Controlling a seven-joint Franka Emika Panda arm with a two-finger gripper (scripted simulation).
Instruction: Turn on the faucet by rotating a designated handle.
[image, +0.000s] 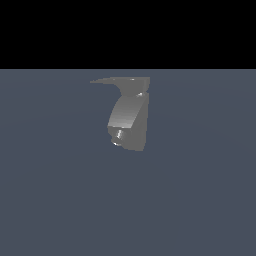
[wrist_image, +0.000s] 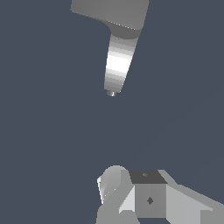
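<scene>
Gripper (wrist_image: 131, 192) partly visible in wrist view, open or closed unclear, well apart from grey faucet (image: 129, 117); thin handle (image: 107, 81) pointing toward exterior view's left.

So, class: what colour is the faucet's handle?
Grey; the handle shows best in the exterior view.

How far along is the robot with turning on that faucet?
Nothing looks done yet. The handle juts sideways from the faucet with nothing touching it. In the wrist view the gripper is apart from the faucet, holding nothing visible. Reaching the handle and rotating it remain.
</scene>
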